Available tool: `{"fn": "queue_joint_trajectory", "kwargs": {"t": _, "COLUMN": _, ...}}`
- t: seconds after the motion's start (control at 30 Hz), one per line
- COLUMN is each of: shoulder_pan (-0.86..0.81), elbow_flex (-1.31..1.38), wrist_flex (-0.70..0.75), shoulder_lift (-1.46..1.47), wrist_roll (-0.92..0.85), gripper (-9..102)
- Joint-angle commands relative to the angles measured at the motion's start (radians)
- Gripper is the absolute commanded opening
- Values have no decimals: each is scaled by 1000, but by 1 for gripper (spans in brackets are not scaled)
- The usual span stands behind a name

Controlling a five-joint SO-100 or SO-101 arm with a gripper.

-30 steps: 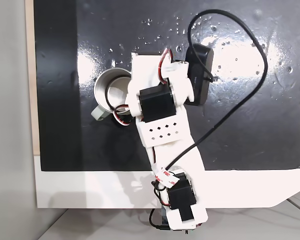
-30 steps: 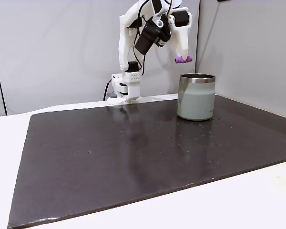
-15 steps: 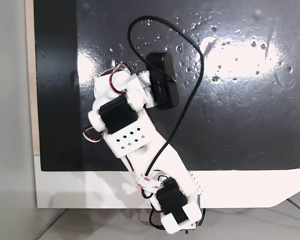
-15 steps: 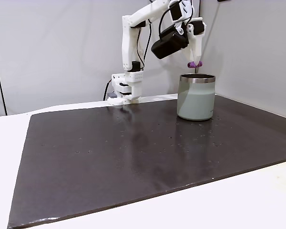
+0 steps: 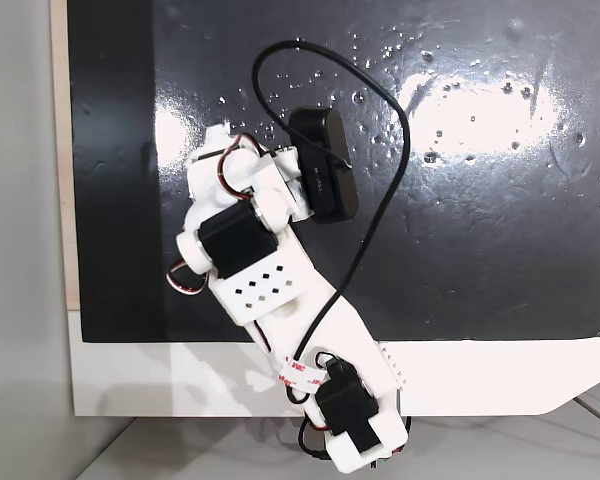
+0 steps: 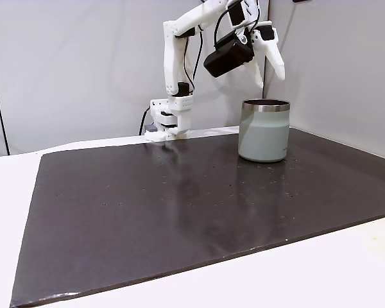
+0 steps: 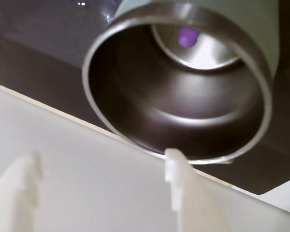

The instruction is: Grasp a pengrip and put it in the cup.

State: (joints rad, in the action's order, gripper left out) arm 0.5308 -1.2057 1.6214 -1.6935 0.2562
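1. The pengrip [image 7: 187,36] is seen in the wrist view as a small purple patch lying on the shiny bottom inside the cup [image 7: 135,92], towards the upper part of the frame.
2. The cup [image 6: 264,131] is stood upright on the black mat [image 6: 179,199] in a fixed view, on the right side, w/ a silvery rim and a pale grey-green body.
3. The gripper [image 6: 270,69] is held above the cup rim in that fixed view, apart from it; its two white fingers [image 6: 277,59] are spread and nothing is held between them, i.e. released.
4. In the wrist view the cup mouth is looked into from above, w/ blurred white gripper parts across the lower frame.
5. In a fixed view from above, the white arm [image 5: 265,285] is stretched over the mat [image 5: 460,220]; the cup is covered by the arm there.
6. A black cable [image 5: 380,215] is looped from the arm's base to a black camera module [image 5: 323,178] near the wrist.
7. The mat is laid on a white table [image 6: 308,276].
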Motion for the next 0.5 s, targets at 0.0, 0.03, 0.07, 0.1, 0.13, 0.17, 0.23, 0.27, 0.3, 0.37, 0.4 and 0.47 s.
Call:
{"fn": "queue_joint_trajectory", "kwargs": {"t": 0.0, "shoulder_pan": 2, "elbow_flex": 5, "wrist_flex": 8, "shoulder_lift": -61, "wrist_roll": -12, "gripper": 33}}
{"fn": "queue_joint_trajectory", "kwargs": {"t": 0.03, "shoulder_pan": 2, "elbow_flex": 6, "wrist_flex": 8, "shoulder_lift": -63, "wrist_roll": -12, "gripper": 33}}
{"fn": "queue_joint_trajectory", "kwargs": {"t": 0.07, "shoulder_pan": 2, "elbow_flex": 6, "wrist_flex": 8, "shoulder_lift": -64, "wrist_roll": -14, "gripper": 33}}
{"fn": "queue_joint_trajectory", "kwargs": {"t": 0.1, "shoulder_pan": 2, "elbow_flex": 6, "wrist_flex": 8, "shoulder_lift": -66, "wrist_roll": -14, "gripper": 33}}
{"fn": "queue_joint_trajectory", "kwargs": {"t": 0.13, "shoulder_pan": 3, "elbow_flex": 6, "wrist_flex": 8, "shoulder_lift": -66, "wrist_roll": -15, "gripper": 33}}
{"fn": "queue_joint_trajectory", "kwargs": {"t": 0.17, "shoulder_pan": 3, "elbow_flex": 6, "wrist_flex": 8, "shoulder_lift": -67, "wrist_roll": -17, "gripper": 32}}
{"fn": "queue_joint_trajectory", "kwargs": {"t": 0.23, "shoulder_pan": 3, "elbow_flex": 11, "wrist_flex": 8, "shoulder_lift": -67, "wrist_roll": -18, "gripper": 32}}
{"fn": "queue_joint_trajectory", "kwargs": {"t": 0.27, "shoulder_pan": 3, "elbow_flex": 14, "wrist_flex": 8, "shoulder_lift": -67, "wrist_roll": -21, "gripper": 32}}
{"fn": "queue_joint_trajectory", "kwargs": {"t": 0.3, "shoulder_pan": 5, "elbow_flex": 15, "wrist_flex": 8, "shoulder_lift": -67, "wrist_roll": -23, "gripper": 32}}
{"fn": "queue_joint_trajectory", "kwargs": {"t": 0.37, "shoulder_pan": 6, "elbow_flex": 15, "wrist_flex": 9, "shoulder_lift": -67, "wrist_roll": -23, "gripper": 32}}
{"fn": "queue_joint_trajectory", "kwargs": {"t": 0.4, "shoulder_pan": 8, "elbow_flex": 15, "wrist_flex": 11, "shoulder_lift": -67, "wrist_roll": -23, "gripper": 32}}
{"fn": "queue_joint_trajectory", "kwargs": {"t": 0.47, "shoulder_pan": 11, "elbow_flex": 14, "wrist_flex": 12, "shoulder_lift": -69, "wrist_roll": -23, "gripper": 32}}
